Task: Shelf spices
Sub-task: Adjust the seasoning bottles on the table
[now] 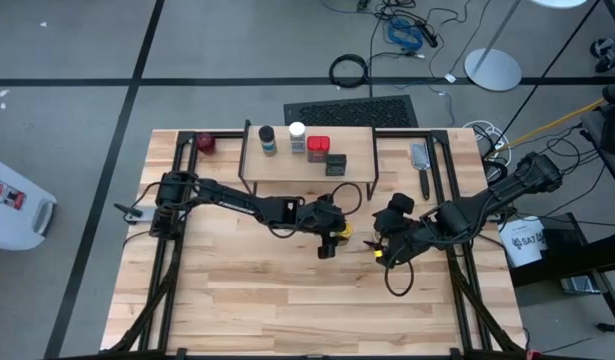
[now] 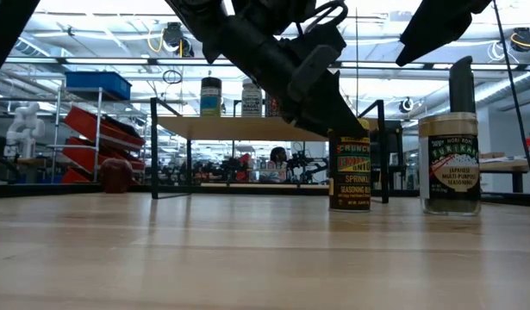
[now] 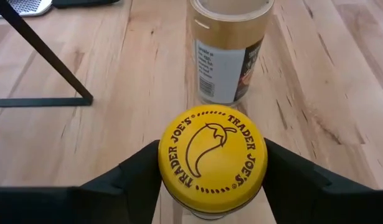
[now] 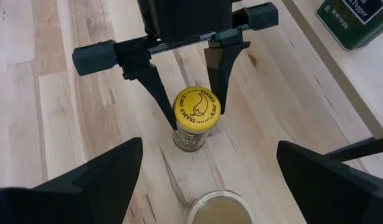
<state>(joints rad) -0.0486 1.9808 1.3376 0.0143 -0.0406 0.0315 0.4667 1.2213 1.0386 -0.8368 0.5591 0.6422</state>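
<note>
Yellow-topped jar (image 1: 341, 229) at frame centre, on the table, between our left gripper's (image 1: 334, 232) fingers.
Our fingers flank it; we cannot tell if they clench. Right gripper (image 4: 207, 180) spread wide over the tan-topped jar (image 4: 220, 208).

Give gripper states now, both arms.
Left gripper: fingers against the yellow-capped glass spice jar, shut on it.
Right gripper: open, above the tan-lidded jar.

Non-task stuff: dark-red round object (image 1: 206, 143) at the table's (image 1: 267, 300) far-left corner. Grater (image 1: 421, 160) lies flat far right. Floor behind: black mat (image 1: 351, 111), coiled cable (image 1: 350, 71), white round base (image 1: 492, 68).
</note>
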